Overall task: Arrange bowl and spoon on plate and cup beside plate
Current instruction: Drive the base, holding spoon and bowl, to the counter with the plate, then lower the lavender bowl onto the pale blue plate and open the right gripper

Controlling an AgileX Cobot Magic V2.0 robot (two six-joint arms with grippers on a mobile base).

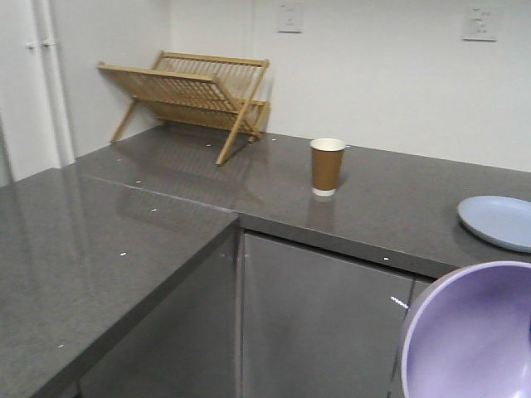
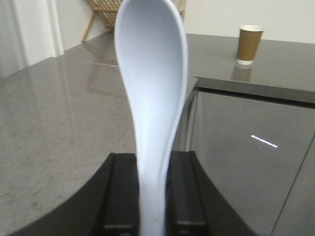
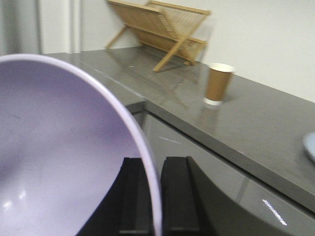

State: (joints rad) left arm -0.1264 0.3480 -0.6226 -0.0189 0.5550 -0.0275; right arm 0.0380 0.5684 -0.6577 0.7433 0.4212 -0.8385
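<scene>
Bowl, partly cropped, is clamped by right pincer; left pincer clamps spoon.

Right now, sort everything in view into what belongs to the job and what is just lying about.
Job: bowl, in the right gripper; spoon, in the left gripper; plate; cup.
Lying about: wooden dish rack; grey counter.
</scene>
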